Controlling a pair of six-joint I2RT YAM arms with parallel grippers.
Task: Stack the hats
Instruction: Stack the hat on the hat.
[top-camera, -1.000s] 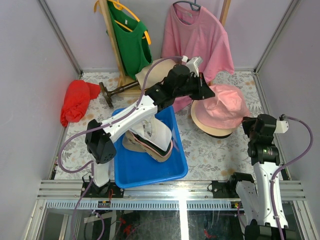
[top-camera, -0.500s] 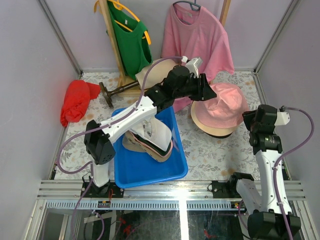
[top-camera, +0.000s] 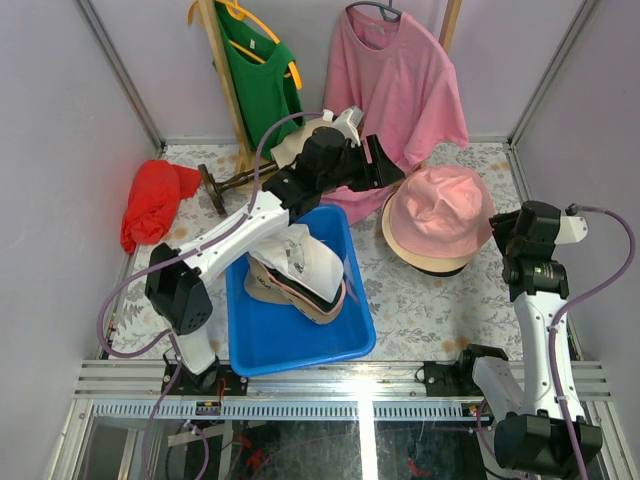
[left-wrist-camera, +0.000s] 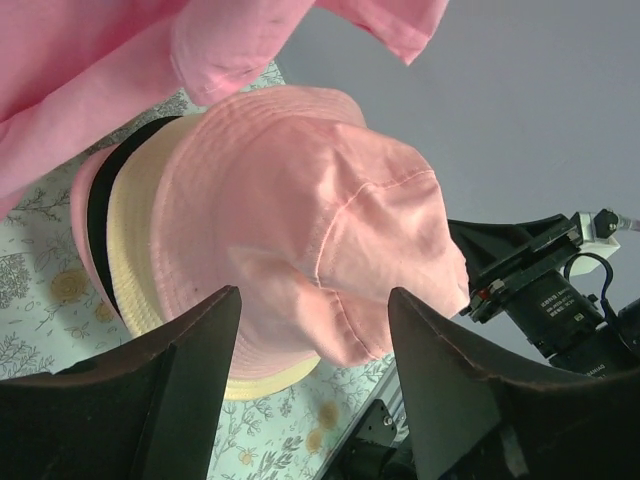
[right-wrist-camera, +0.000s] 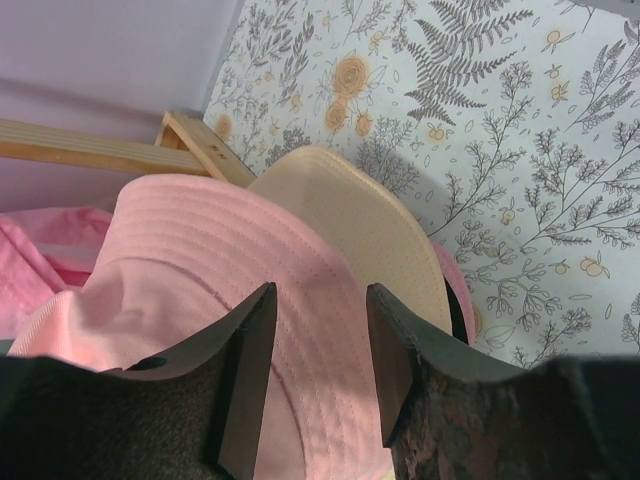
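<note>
A pink bucket hat (top-camera: 445, 205) lies on top of a stack at the right, over a cream hat (top-camera: 425, 258) and a black one (left-wrist-camera: 97, 205). More hats lie in the blue bin (top-camera: 300, 345), among them a white cap (top-camera: 312, 262) on a tan cap (top-camera: 275, 290). My left gripper (top-camera: 385, 165) hangs open, left of the stack and clear of it, and looks at the pink hat (left-wrist-camera: 300, 190). My right gripper (top-camera: 503, 238) stands open at the stack's right side, jaws apart just off the pink brim (right-wrist-camera: 200, 250), with the cream brim (right-wrist-camera: 350, 215) beside it.
A red cloth bundle (top-camera: 150, 205) lies at the far left. A wooden rack (top-camera: 225, 90) at the back holds a green top (top-camera: 262, 90), and a pink T-shirt (top-camera: 395, 85) hangs beside it. A cream hat (top-camera: 295, 145) lies behind my left arm.
Both grippers have opened and let go of the pink hat, which has settled flat on the stack. My left arm has drawn back and to the left; the right has eased away.
</note>
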